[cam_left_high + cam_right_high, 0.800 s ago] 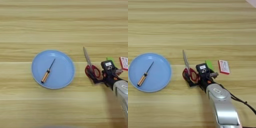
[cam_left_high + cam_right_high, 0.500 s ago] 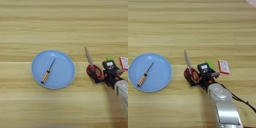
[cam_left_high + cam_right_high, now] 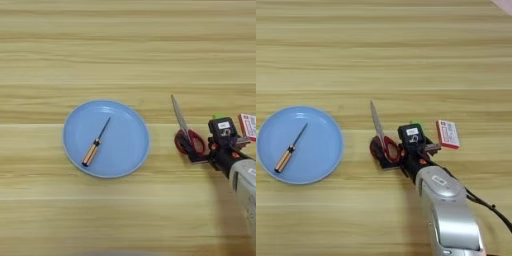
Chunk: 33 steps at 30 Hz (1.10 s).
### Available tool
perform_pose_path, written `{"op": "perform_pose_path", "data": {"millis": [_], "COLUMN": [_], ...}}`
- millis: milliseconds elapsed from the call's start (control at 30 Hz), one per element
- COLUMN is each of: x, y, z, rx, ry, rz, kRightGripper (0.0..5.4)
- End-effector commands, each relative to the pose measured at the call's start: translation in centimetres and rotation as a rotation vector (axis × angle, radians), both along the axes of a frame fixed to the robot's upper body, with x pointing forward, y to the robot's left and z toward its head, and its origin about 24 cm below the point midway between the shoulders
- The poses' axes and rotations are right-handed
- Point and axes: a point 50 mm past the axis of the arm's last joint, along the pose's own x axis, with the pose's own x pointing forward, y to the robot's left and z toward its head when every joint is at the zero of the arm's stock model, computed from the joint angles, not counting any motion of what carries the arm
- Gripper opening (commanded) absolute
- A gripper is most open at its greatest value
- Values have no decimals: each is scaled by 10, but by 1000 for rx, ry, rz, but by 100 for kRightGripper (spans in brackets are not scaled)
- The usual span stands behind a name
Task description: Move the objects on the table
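Observation:
A round light-blue plate lies left of centre, and the orange-handled screwdriver rests inside it, tip pointing up and to the right. The red-handled scissors lie to the plate's right with the blades pointing away from me. My right gripper comes in from the lower right, its black fingers open at the red handle loops. A sliver of the green block shows just behind the gripper's body.
A small red-and-white box lies on the table right of the gripper. The silver forearm covers the lower right of the table, with a black cable trailing off to the right.
The gripper and the scissors have shifted together a little to the right. Plate and screwdriver have not moved.

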Motion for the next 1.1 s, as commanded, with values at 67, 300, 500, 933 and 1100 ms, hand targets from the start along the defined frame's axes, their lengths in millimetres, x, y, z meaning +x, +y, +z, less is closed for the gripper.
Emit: {"op": "perform_pose_path", "data": {"millis": [67,300,500,933,1100], "x": [13,11,10,4,1], "y": [1,11,30,80,104], "z": [37,46,51,54,54], "rx": [-14,10,43,111,126], "ry": [-198,-238,-261,-263,-256], "rz": [11,37,96,241,313], "kRightGripper": [533,533,533,533,533]}}
